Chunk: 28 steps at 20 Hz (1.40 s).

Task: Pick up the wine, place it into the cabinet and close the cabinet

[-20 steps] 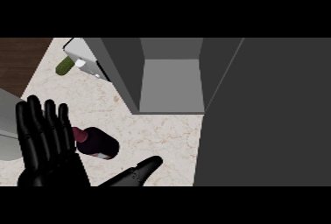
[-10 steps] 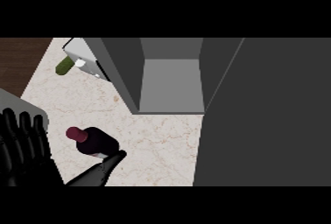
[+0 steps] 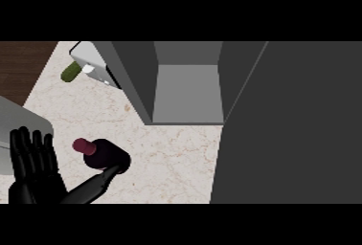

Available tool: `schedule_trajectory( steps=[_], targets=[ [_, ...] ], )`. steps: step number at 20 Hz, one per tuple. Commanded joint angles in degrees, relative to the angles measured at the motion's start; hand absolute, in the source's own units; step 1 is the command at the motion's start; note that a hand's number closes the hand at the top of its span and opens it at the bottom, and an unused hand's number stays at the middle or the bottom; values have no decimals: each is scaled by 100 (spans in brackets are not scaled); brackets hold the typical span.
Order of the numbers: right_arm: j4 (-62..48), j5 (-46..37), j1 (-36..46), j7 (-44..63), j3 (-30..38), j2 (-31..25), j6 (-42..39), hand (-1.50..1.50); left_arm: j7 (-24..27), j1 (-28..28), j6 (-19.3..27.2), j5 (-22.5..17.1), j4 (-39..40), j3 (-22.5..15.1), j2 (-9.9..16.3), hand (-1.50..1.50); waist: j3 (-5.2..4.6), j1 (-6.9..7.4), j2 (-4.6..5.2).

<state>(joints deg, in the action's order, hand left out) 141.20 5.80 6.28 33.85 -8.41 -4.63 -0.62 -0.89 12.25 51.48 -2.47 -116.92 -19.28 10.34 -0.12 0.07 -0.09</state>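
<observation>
- Fingers [image 3: 32, 153] of the left hand [image 3: 35, 189] stand straight and spread at the counter's left edge. They are opened wide and hold nothing. Over the last second they have slid left and lower in the head view, away from the middle of the counter [image 3: 170, 158].
- Green item [image 3: 71, 72] lies far back at the upper left, beside a pale grey object [image 3: 96, 64]. Both are well apart from the hand and have not shifted.
- Wine [image 3: 106, 155] stands on the counter just right of the fingers, its dark red cap [image 3: 83, 146] toward them. It sits where it was a second ago, so it has not been lifted.
- Thumb [image 3: 96, 184] was well to the right of the bottle a second ago. It has since swung in and now touches the bottle's near side. The bottle now sits in the gap between the fingers and the thumb, which looks like the set-up for a grasp that has not yet closed.
- Cabinet [image 3: 187, 93] is open behind and to the right of the wine, its grey inside showing nothing in it.
- Dark panel [image 3: 297, 124] at the right is probably the cabinet's door swung open. Lifting, placing and closing all remain to be done.
- Right hand does not show.
</observation>
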Motion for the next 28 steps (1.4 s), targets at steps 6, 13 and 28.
schedule_trajectory(
  steps=[6, 13, 28],
  targets=[
    [498, 314, -143, 200, 56, 45, -37, -150, 1803, -10, -1560, -1661, 1952, 1280, -538, -150, 2, -28, 7],
    [402, 300, 365, 636, 198, -13, 8, -150, 2716, 50, -2327, -1884, 3069, 1461, -798, -150, 7, -8, 6],
    [576, 279, 16, 370, 231, 41, -259, -150, 4476, -1135, -3695, -2359, 6206, 2133, -1032, -150, 8, -43, 8]
  ],
)
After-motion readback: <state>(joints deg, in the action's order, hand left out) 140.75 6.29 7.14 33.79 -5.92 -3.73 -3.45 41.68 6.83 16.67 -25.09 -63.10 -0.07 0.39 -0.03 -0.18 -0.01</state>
